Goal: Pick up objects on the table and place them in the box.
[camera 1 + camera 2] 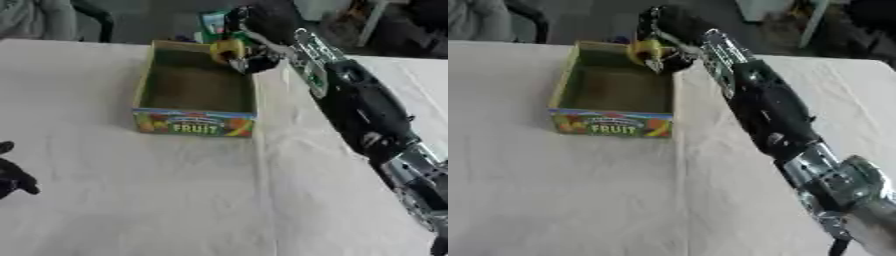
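Holding a small yellow rounded object (227, 49) above the far right corner of the open cardboard box with the colourful "FRUIT" label (194, 123), just over its rim. Gripped by the right hand (255, 59), black, fingers curled round the yellow piece from behind and beside, so partly hidden; exact shape not to be made out beyond a rounded yellow body. Reached in along the long black and silver right arm (367, 112) from the lower right across the white cloth-covered table (131, 200). Seemed light and stiff, judging by how small it sat in the curled fingers; possibly smooth, so liable to slip if taken only at the tips. Best taken across its widest part, thumb opposite fingers, as appeared to be the case. Nothing made out on the box's brown floor. Likely near the release step: needed only lowering past the rim and letting go. Rested idle at the lower left edge: the left hand (12, 177), dark, only partly in view, finger posture not clear.
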Robot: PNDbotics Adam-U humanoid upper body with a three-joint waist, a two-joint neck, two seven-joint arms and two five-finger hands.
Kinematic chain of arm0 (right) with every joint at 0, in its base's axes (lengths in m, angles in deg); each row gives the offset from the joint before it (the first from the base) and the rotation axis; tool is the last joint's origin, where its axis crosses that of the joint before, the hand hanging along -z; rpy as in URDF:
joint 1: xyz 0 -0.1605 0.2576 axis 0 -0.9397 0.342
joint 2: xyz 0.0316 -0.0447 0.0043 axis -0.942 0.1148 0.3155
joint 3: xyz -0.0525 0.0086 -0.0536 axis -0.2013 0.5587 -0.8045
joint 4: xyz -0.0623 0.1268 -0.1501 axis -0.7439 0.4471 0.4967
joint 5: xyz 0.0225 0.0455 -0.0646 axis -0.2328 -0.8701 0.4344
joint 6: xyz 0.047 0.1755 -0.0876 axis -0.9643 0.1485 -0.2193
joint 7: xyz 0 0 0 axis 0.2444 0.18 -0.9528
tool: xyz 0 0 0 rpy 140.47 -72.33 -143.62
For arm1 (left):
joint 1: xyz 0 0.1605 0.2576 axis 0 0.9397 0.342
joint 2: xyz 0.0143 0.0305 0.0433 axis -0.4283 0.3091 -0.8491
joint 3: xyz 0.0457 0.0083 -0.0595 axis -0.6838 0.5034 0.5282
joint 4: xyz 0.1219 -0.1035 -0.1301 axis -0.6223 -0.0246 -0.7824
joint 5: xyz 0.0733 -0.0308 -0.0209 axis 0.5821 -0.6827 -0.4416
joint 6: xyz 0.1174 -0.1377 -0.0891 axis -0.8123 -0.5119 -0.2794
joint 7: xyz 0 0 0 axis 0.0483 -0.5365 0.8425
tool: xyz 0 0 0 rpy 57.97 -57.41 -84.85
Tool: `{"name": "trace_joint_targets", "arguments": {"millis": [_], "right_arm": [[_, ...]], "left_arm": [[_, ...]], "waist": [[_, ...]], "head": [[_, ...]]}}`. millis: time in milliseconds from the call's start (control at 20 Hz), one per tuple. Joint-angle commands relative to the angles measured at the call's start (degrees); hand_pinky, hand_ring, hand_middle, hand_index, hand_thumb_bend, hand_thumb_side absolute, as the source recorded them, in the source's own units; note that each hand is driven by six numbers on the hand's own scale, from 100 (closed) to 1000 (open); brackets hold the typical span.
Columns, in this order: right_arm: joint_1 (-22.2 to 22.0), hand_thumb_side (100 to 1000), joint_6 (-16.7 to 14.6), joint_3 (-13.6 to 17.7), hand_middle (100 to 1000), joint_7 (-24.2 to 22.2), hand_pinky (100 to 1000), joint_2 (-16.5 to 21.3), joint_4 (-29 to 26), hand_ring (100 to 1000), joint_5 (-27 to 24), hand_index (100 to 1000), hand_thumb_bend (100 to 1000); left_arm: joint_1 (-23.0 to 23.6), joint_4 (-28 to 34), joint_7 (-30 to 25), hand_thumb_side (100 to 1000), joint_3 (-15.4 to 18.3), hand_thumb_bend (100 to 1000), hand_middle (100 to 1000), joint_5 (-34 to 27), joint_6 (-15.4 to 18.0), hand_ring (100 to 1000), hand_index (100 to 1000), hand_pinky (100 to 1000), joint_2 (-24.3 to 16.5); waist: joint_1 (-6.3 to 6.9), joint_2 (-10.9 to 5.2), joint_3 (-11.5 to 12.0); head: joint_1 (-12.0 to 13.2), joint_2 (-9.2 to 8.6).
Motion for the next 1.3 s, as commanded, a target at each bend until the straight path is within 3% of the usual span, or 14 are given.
{"name": "trace_joint_targets", "arguments": {"millis": [50, 300, 600, 700, 1050, 1300], "right_arm": [[1.66, 216, -0.48, 0.77, 553, -1.35, 628, -0.72, 1.54, 617, 1.77, 422, 100], [1.15, 261, -1.44, 0.26, 595, -4.27, 646, -3.43, 3.91, 651, 4.71, 497, 100], [0.93, 363, -0.37, 0.39, 661, -6.55, 670, -4.21, 4.35, 699, 7.14, 837, 100], [0.99, 375, 0.69, 0.42, 678, -6.57, 673, -3.98, 3.7, 705, 7.2, 887, 100], [1.18, 305, 3.16, 0.2, 695, -5.86, 655, -2.29, -0.52, 701, 3.84, 898, 100], [0.45, 218, 3.44, -0.09, 682, -6.35, 614, 0.42, -6.46, 681, -5.04, 887, 100]], "left_arm": [[-0.85, 1.13, -0.29, 738, -0.22, 100, 455, -0.22, 0.05, 496, 794, 466, -0.66], [-1.06, 1.22, -0.39, 740, -0.3, 100, 454, -0.33, 0.05, 496, 793, 465, -0.46], [-0.95, 1.19, -0.32, 743, -0.25, 100, 454, -0.3, 0.05, 496, 793, 465, -0.35], [-0.91, 1.16, -0.27, 742, -0.22, 100, 453, -0.28, 0.05, 495, 793, 465, -0.35], [-0.43, 1.01, -0.1, 741, -0.05, 100, 453, -0.19, 0.07, 495, 793, 465, -0.41], [0.27, 0.83, 0.23, 739, 0.3, 100, 452, -0.06, 0.17, 494, 792, 465, -0.58]], "waist": [[0.41, -0.59, 0.29], [0.74, -0.15, 0.62], [0.96, 0.0, 0.63], [1.0, -0.02, 0.44], [1.16, -0.44, -0.69], [1.51, -1.05, -2.81]], "head": [[-0.56, -0.75], [-0.92, -0.79], [-1.01, -0.81], [-0.99, -0.79], [-0.63, -0.61], [0.7, -0.05]]}}
